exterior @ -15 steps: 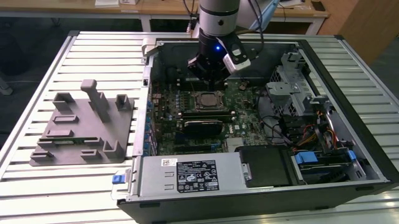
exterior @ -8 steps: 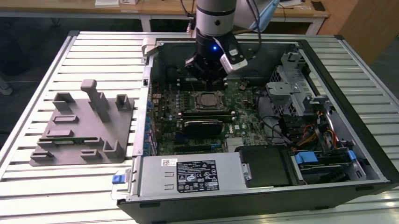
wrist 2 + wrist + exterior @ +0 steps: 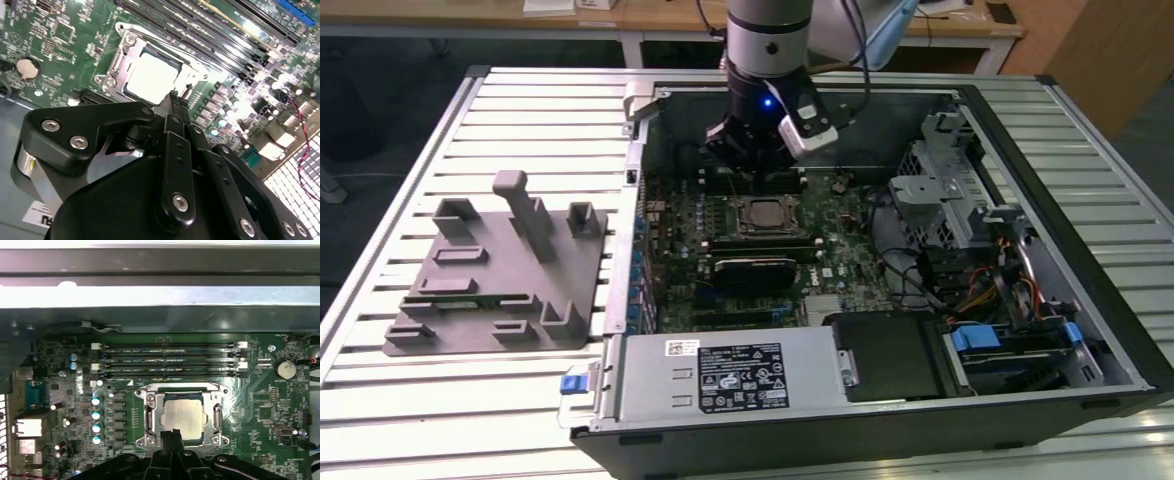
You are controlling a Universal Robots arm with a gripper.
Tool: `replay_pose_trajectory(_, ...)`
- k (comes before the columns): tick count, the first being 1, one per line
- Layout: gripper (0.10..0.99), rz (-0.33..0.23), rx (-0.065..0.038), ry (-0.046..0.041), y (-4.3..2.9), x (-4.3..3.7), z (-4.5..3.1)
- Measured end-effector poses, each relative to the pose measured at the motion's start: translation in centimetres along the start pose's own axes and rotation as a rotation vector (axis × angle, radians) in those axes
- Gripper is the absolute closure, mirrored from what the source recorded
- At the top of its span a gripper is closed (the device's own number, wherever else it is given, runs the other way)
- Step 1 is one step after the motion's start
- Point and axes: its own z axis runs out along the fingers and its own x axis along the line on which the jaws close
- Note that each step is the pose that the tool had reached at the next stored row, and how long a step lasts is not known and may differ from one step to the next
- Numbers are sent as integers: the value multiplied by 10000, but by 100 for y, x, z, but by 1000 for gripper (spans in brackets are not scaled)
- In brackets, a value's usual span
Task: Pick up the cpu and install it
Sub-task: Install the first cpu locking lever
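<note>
Gripper (image 3: 750, 178) hangs inside the open computer case (image 3: 854, 440) in the exterior view, just above the far edge of the socket where the cpu (image 3: 762, 216) lies. In the second wrist view its fingers (image 3: 172, 107) are pressed together, holding nothing, near the seated cpu (image 3: 151, 78). In the first wrist view, the cpu (image 3: 182, 415) sits within the metal socket frame (image 3: 147, 417), with the memory slots (image 3: 165, 360) alongside.

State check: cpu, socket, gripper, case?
cpu: lying flat in the socket, not held.
socket: occupied by the cpu.
gripper: shut, holding nothing, close to the socket.
computer case: lying on its side, side panel off.
</note>
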Motion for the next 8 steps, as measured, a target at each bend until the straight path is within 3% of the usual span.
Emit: replay_pose_trajectory(8, 980, 1, -1, 0, -3, 138, -3)
